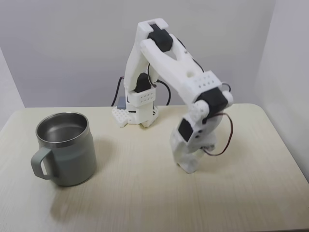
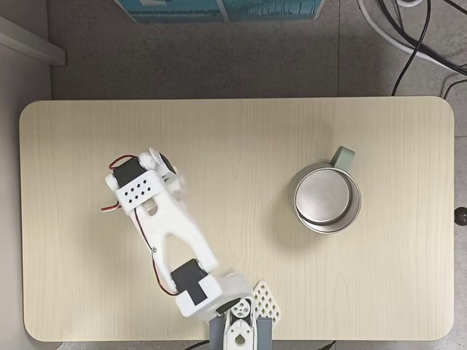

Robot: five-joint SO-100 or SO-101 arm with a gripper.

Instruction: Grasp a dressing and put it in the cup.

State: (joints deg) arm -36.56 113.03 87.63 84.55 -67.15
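The mug (image 1: 65, 150) is sage green with a shiny steel rim and inside. The arm (image 1: 181, 72) is white with black motors. The tabletop (image 1: 145, 193) is pale wood grain.

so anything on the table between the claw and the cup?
Nothing visible. In both fixed views the wood between the claw and the cup is bare. The claw is down at the table, and I can't see the dressing or tell whether the claw holds it.

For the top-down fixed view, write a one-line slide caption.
White arm bent down over the left of the wooden table, gripper lowered there; green steel-lined cup standing empty at right.
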